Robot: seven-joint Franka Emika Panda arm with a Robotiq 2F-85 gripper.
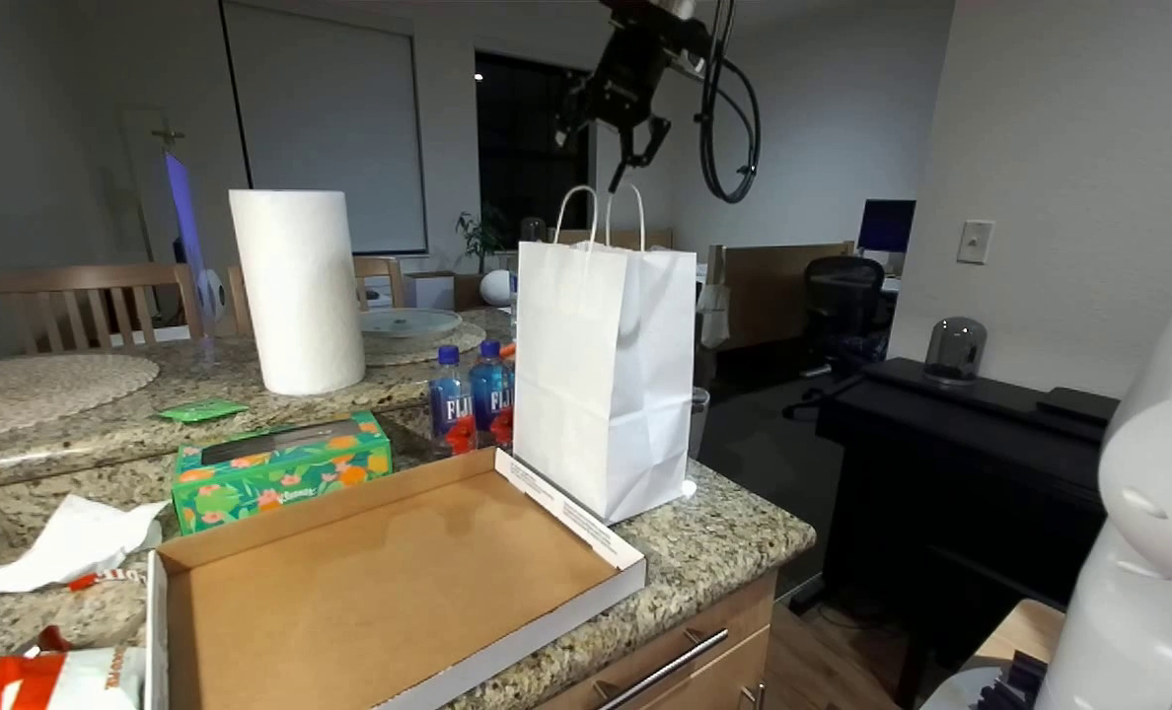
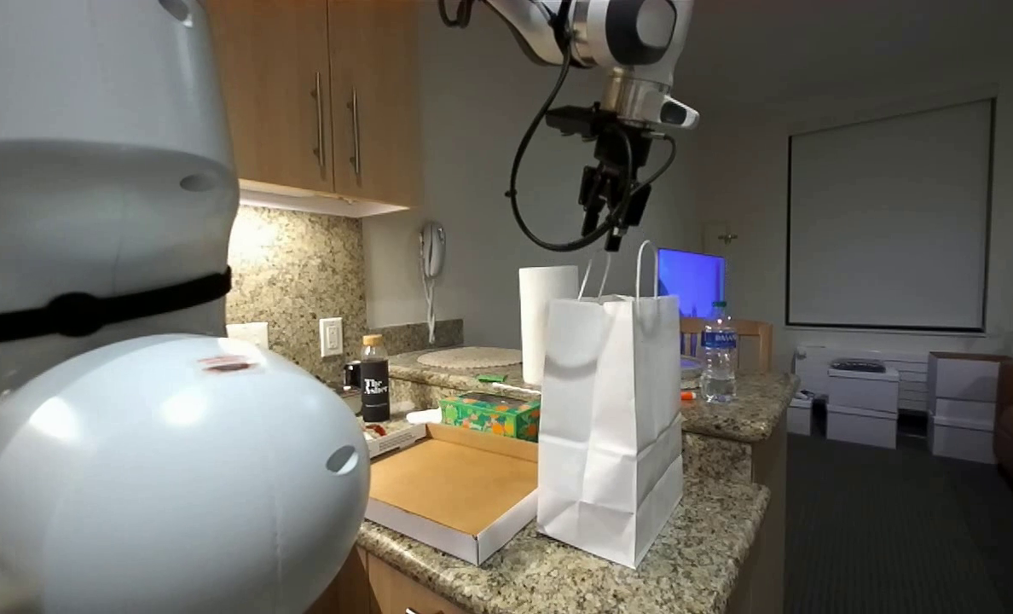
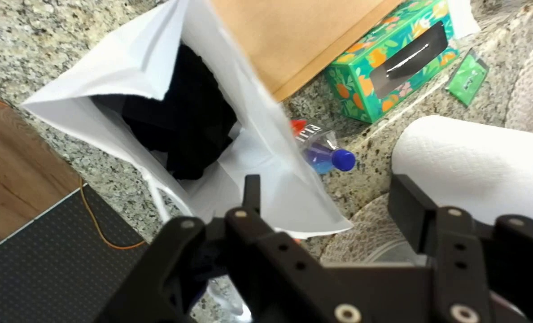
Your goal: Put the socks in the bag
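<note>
The white paper bag (image 1: 571, 345) stands upright on the granite counter with its two handles up; it also shows in an exterior view (image 2: 587, 426). In the wrist view the bag (image 3: 271, 179) is open at the top, with one side folded inward. Dark cloth, apparently the socks (image 3: 188, 121), lies inside it. My gripper (image 3: 327, 193) is open, with nothing between its fingers. In both exterior views the gripper (image 1: 591, 160) (image 2: 603, 237) hangs above the bag, close over the handles. Whether a finger touches a handle I cannot tell.
A shallow cardboard box (image 1: 399, 592) sits against the bag. Fiji bottles (image 1: 490, 390), a floral tissue box (image 1: 285, 468) and a paper towel roll (image 1: 300, 296) stand nearby. A Dasani bottle (image 2: 719, 354) stands on the raised ledge. Unclear dark items (image 1: 1015, 682) lie near the robot base.
</note>
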